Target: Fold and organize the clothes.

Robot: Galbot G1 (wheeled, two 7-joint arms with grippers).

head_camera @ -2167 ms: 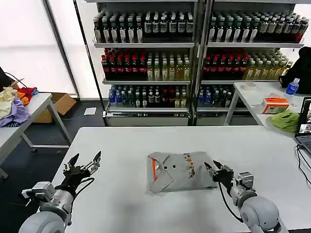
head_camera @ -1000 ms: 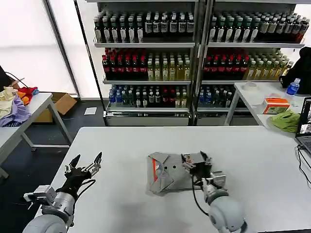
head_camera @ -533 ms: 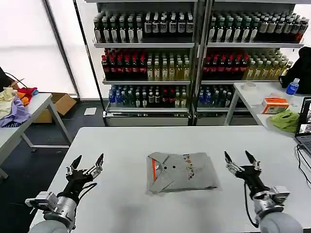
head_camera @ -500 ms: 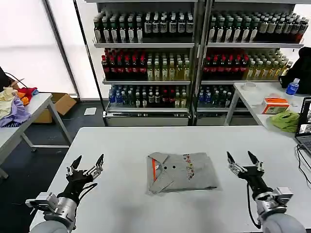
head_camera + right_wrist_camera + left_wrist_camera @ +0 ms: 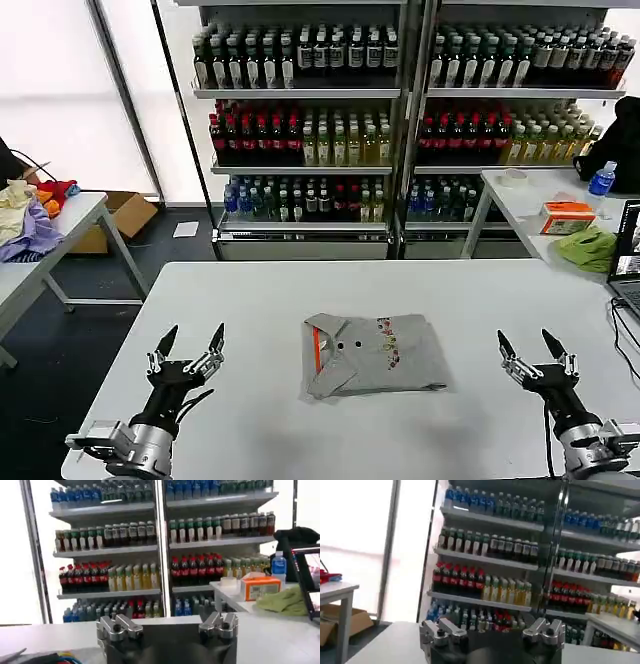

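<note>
One of the clothes, a light grey shirt (image 5: pixel 372 354), lies folded in a flat rectangle at the middle of the white table (image 5: pixel 270 300). Its orange-red inner collar is on the left and a small multicoloured print runs front to back, right of the middle. My left gripper (image 5: pixel 193 336) hovers open near the table's front left, well clear of the shirt. My right gripper (image 5: pixel 524 341) hovers open at the front right, also apart from it. Both point forward, about level, and hold nothing. The left wrist view shows the left gripper (image 5: pixel 492 631) spread wide. The right gripper (image 5: pixel 168 625) is spread the same way in the right wrist view.
Shelves of bottles (image 5: pixel 400 120) stand behind the table. A side table at the right carries a lime-green cloth (image 5: pixel 588 247), an orange box (image 5: pixel 567 216) and a bottle; a laptop (image 5: pixel 628 262) sits at the right edge. A left side table holds coloured garments (image 5: pixel 30 215).
My right gripper drew back to the front right, open. The shirt still lies flat and folded. My left gripper drifted slightly right.
</note>
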